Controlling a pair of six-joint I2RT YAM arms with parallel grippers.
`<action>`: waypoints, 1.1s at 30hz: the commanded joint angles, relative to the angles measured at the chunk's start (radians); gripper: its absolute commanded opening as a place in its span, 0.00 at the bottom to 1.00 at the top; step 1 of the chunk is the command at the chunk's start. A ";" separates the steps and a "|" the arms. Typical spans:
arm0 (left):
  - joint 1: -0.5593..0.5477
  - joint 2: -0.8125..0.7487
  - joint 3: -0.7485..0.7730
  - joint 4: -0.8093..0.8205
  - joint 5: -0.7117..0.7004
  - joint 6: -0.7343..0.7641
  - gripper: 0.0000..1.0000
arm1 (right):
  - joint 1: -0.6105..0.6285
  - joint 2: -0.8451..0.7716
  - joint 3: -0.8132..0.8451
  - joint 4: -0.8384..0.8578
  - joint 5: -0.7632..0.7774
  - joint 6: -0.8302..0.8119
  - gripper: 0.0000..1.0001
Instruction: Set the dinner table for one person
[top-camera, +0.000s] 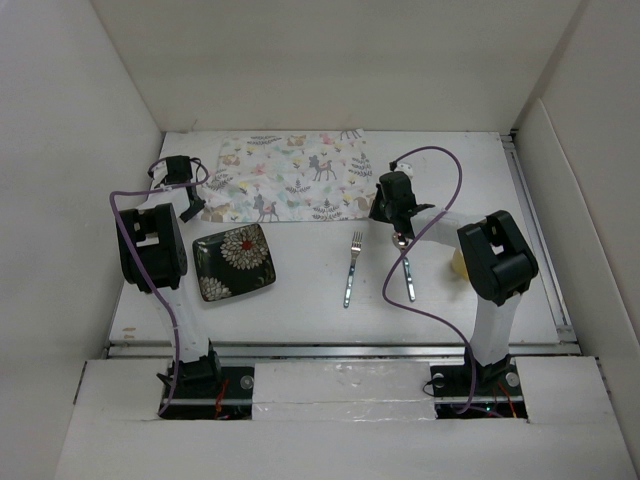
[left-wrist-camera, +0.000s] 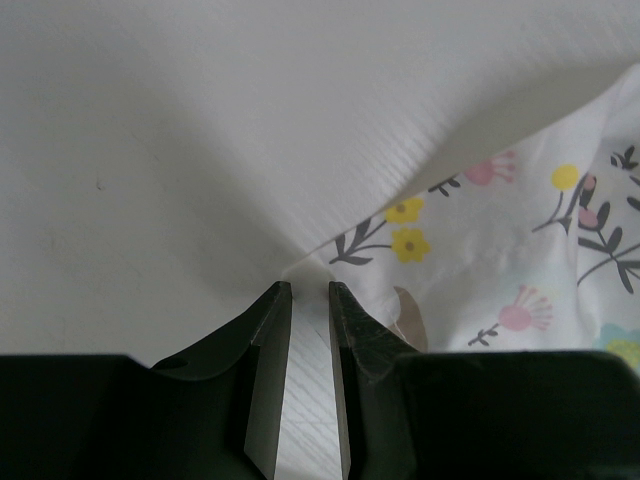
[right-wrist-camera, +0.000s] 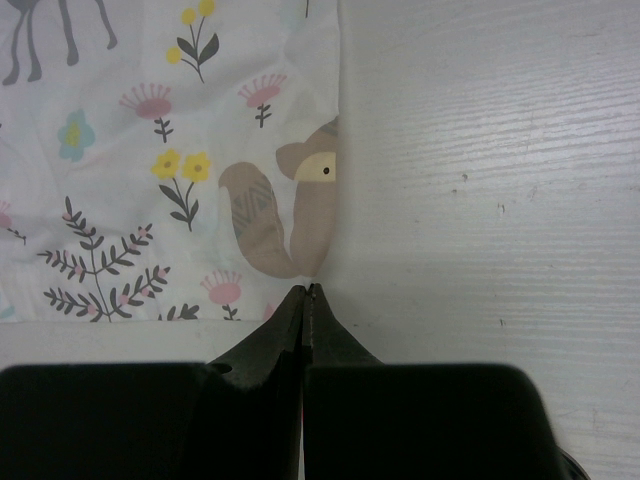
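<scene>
The white dinner table (top-camera: 300, 310) bears a pastel animal-print placemat (top-camera: 290, 175) at the back. A dark floral square plate (top-camera: 234, 262) lies front left, and a fork (top-camera: 352, 270) in the middle. Beside the fork, a second utensil (top-camera: 408, 275) is partly under the right arm. My left gripper (top-camera: 190, 205) is at the placemat's near left corner. Its jaws (left-wrist-camera: 310, 287) stand slightly apart, and the cloth's corner (left-wrist-camera: 305, 272) reaches in at the tips. My right gripper (top-camera: 387, 212) is at the near right corner, its jaws (right-wrist-camera: 308, 290) pressed together on the placemat's tip (right-wrist-camera: 300, 200).
White walls close in the table on the left, back and right. A pale yellowish object (top-camera: 459, 262) shows partly behind the right arm. A rail (top-camera: 340, 348) runs along the near edge by the arm bases. Purple cables loop over both arms.
</scene>
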 joint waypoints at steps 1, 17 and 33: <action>0.005 0.042 0.051 -0.065 -0.078 0.033 0.20 | -0.004 -0.046 -0.019 0.057 -0.009 -0.006 0.00; 0.005 0.003 0.038 -0.013 -0.086 0.067 0.00 | 0.014 -0.098 -0.043 0.078 -0.009 -0.007 0.00; 0.005 -0.371 -0.028 0.104 0.199 -0.057 0.00 | 0.002 -0.337 -0.051 0.034 0.017 -0.032 0.00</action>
